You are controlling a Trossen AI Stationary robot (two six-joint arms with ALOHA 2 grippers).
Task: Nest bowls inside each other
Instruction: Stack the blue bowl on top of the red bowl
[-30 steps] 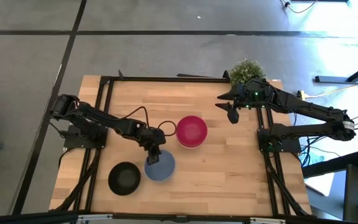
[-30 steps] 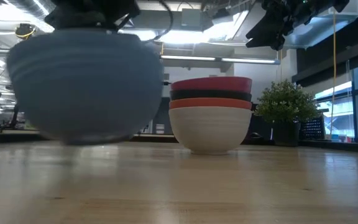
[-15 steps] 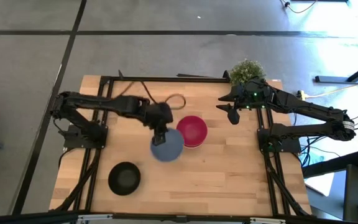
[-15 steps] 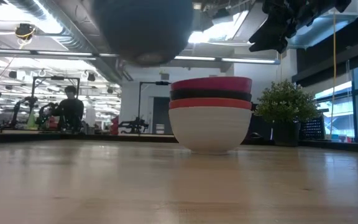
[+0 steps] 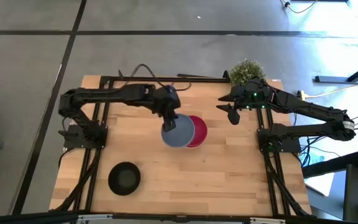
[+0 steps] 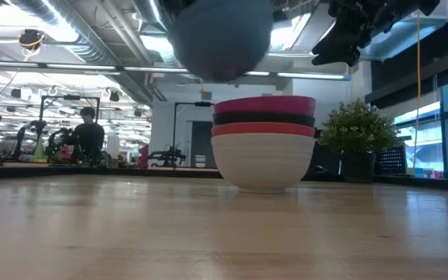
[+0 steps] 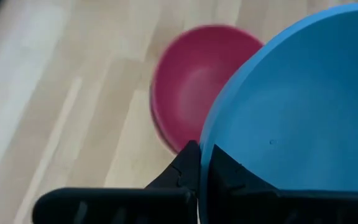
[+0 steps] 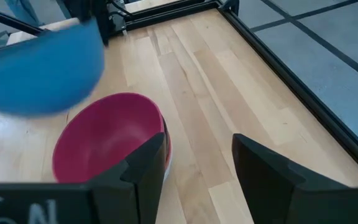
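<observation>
My left gripper [image 5: 169,117] is shut on the blue bowl [image 5: 178,130] and holds it in the air over the left side of the bowl stack [image 6: 264,144]. The stack stands on the table: a magenta-pink bowl [image 5: 196,132] on top, a black and a red one under it, a white bowl [image 6: 263,161] at the bottom. A lone black bowl [image 5: 124,178] rests on its base near the front left. My right gripper [image 5: 230,111] hangs open and empty above the table's far right. The blue bowl also shows in the right wrist view [image 8: 42,68]. My left gripper pinches the blue bowl's rim [image 7: 205,163], one finger inside the bowl and one outside. The fingers come from above, pointing down. The bowl hangs below them, lifted clear, mouth up, above the stack.
A small green potted plant [image 5: 247,70] stands at the table's far right corner, close to my right gripper. Bare wood lies at the front right of the table [image 5: 229,180]. A black frame [image 5: 166,79] runs along the table's edges.
My left gripper has lifted the blue bowl off the table beside the black bowl and carried it up, toward the far edge and right. The bowl now hangs over the stack's left side. My right gripper has kept still.
</observation>
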